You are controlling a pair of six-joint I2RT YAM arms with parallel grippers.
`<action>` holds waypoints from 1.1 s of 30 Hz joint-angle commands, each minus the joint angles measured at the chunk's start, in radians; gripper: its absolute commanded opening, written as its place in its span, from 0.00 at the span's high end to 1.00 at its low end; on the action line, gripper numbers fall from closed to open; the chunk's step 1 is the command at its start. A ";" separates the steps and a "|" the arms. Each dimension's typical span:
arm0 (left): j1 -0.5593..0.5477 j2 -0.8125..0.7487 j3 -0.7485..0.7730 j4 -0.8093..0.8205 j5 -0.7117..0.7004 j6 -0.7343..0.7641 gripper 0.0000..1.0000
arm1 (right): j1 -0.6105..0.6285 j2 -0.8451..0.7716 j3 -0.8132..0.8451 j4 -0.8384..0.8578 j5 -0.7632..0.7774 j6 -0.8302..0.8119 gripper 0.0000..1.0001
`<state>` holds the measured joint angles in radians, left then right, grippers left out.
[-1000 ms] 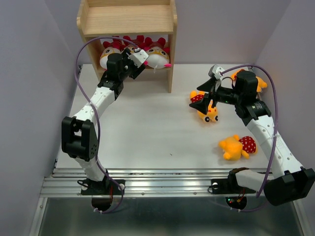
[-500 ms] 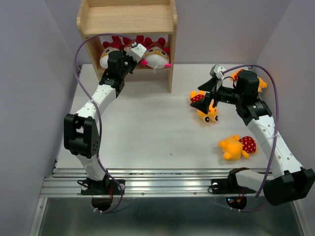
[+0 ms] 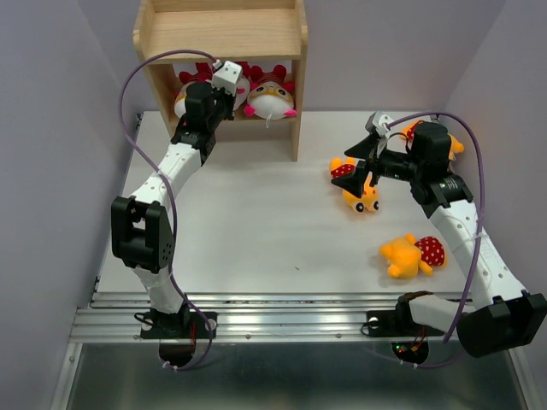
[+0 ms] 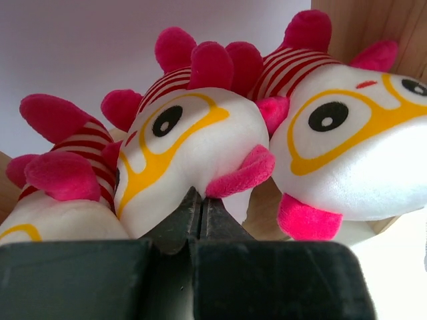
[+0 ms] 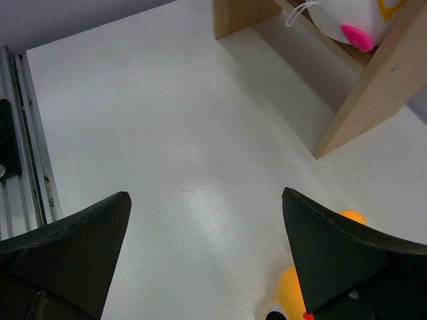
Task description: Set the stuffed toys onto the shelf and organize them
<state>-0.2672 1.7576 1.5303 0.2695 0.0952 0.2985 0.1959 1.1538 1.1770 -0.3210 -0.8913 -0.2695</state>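
Three white-faced stuffed toys with pink limbs sit side by side on the lower tier of the wooden shelf (image 3: 222,34). In the left wrist view they are the left toy (image 4: 60,180), the middle toy (image 4: 193,127) and the right toy (image 4: 353,133). My left gripper (image 4: 200,197) is shut, its tips pressed against the underside of the middle toy with nothing seen between them. My right gripper (image 3: 359,164) hangs open over an orange toy (image 3: 357,190) lying on the table. A second orange toy (image 3: 410,254) lies nearer. A third orange toy (image 3: 455,145) is mostly hidden behind the right arm.
The shelf's top tier (image 3: 224,32) holds nothing. Its right side panel (image 5: 367,100) stands on the white table (image 3: 256,222), left of the right gripper. Grey walls close in on both sides, and a metal rail (image 3: 282,320) runs along the near edge.
My left gripper has shut and pushed up and further into the lower tier, against the middle toy. The right arm and the orange toys have not moved.
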 commanded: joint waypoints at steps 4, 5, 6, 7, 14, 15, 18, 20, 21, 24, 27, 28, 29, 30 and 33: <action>0.008 -0.082 -0.051 0.121 -0.011 -0.124 0.75 | -0.009 -0.029 0.012 0.046 -0.015 0.006 0.00; 0.008 -0.092 -0.056 0.128 -0.012 -0.145 0.54 | -0.009 -0.031 0.012 0.046 -0.015 0.006 0.00; 0.008 -0.108 -0.059 0.135 -0.014 -0.153 0.50 | -0.009 -0.031 0.012 0.046 -0.017 0.006 0.00; 0.008 -0.116 -0.056 0.134 -0.009 -0.159 0.47 | -0.009 -0.031 0.013 0.046 -0.018 0.006 0.00; 0.008 -0.199 -0.079 0.154 0.058 -0.176 0.30 | -0.009 -0.023 0.018 0.046 -0.024 0.007 0.00; 0.008 -0.223 -0.087 0.164 0.081 -0.176 0.30 | -0.009 -0.023 0.018 0.048 -0.026 0.009 0.00; 0.005 -0.262 -0.117 0.175 0.132 -0.144 0.30 | -0.009 -0.020 0.023 0.046 -0.031 0.007 0.00; -0.001 -0.268 -0.145 0.171 0.204 -0.070 0.31 | -0.009 -0.019 0.023 0.046 -0.034 0.007 0.00; -0.013 -0.268 -0.154 0.151 0.246 -0.040 0.31 | -0.009 -0.019 0.023 0.046 -0.035 0.007 0.00; -0.043 -0.264 -0.189 0.129 0.290 0.111 0.31 | -0.009 -0.017 0.023 0.046 -0.038 0.006 0.00; -0.086 -0.235 -0.188 0.106 0.290 0.232 0.31 | -0.018 -0.020 0.023 0.046 -0.040 0.006 0.00; -0.095 -0.224 -0.180 0.094 0.281 0.254 0.31 | -0.018 -0.020 0.023 0.046 -0.040 0.006 0.00; -0.108 -0.208 -0.153 0.083 0.273 0.273 0.30 | -0.018 -0.022 0.021 0.046 -0.040 0.006 0.00; -0.113 -0.173 -0.135 0.064 0.256 0.306 0.30 | -0.018 -0.023 0.021 0.046 -0.041 0.007 0.00; -0.125 -0.130 -0.073 0.050 0.239 0.335 0.30 | -0.018 -0.028 0.016 0.046 -0.041 0.007 0.00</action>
<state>-0.3855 1.5951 1.3708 0.3233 0.3412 0.5159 0.1856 1.1515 1.1770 -0.3210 -0.9100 -0.2691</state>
